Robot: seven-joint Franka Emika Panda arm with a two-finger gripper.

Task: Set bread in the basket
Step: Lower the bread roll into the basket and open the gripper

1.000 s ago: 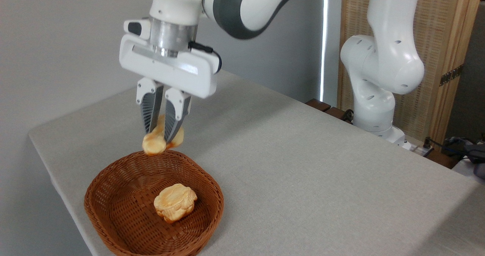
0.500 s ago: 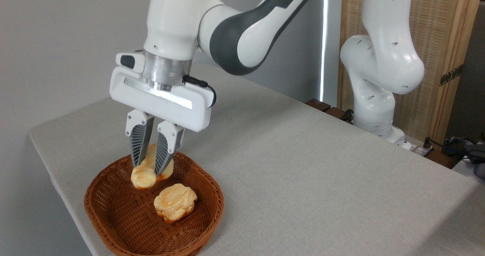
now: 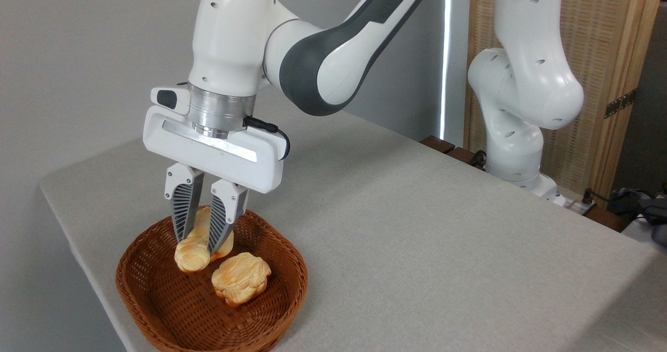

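Golden braided bread [image 3: 192, 249], likely light and soft enough to dent, hangs tilted inside the wicker basket [image 3: 156, 310] beside a bun [image 3: 241, 278], the gripper [image 3: 197, 245] jaws pinching its middle.

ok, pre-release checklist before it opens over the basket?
1. Grip: gripper shut on the bread - ok.
2. Bread over the basket, inside the rim - ok.
3. Bread resting on the basket floor - cannot tell; it looks just above it.
4. Drop spot free: bun lies just right of the bread; whether they touch - cannot tell.
5. Fingers clear of the wicker rim - ok.
6. Basket fully on the table - ok.
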